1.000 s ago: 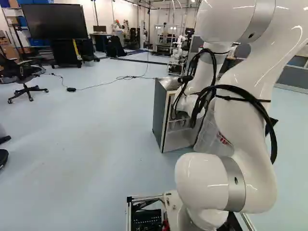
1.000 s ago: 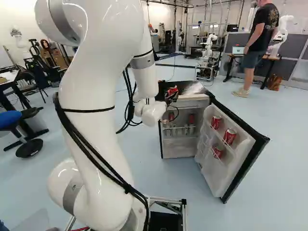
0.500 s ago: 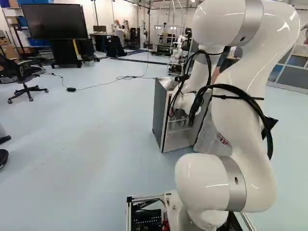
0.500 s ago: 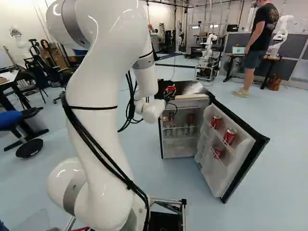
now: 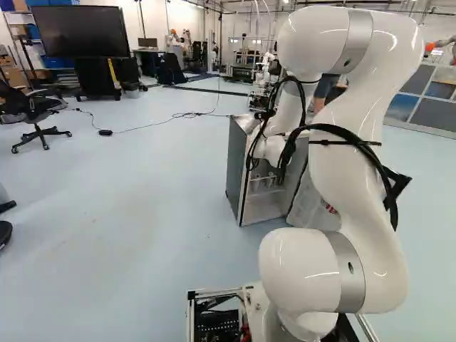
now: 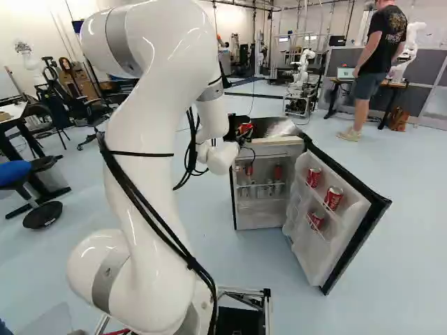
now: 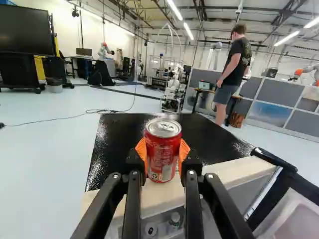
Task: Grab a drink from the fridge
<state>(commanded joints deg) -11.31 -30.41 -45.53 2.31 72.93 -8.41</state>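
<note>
My gripper (image 6: 244, 132) is up at the front top edge of the small fridge (image 6: 260, 209), its fingers partly hidden by the wrist. In the wrist view the gripper (image 7: 163, 158) is shut on an upright red can (image 7: 162, 149), an orange pad on each side. The can shows before the fridge's black top (image 7: 119, 144); whether it touches the top I cannot tell. The fridge door (image 6: 328, 216) stands wide open with several red cans (image 6: 333, 197) on its shelves. More cans and bottles (image 7: 174, 219) are inside, below the gripper.
Another robot (image 6: 302, 77) stands far behind the fridge, and one more (image 6: 407, 52) by a desk at the back right. A cable (image 5: 164, 120) lies on the floor left of the fridge. A wheeled chair (image 5: 32, 114) stands farther left.
The arm's upper joints have swung leftward in the left base view and lowered somewhat, the wrist moving slightly forward with the can held. The base and fridge have not moved.
</note>
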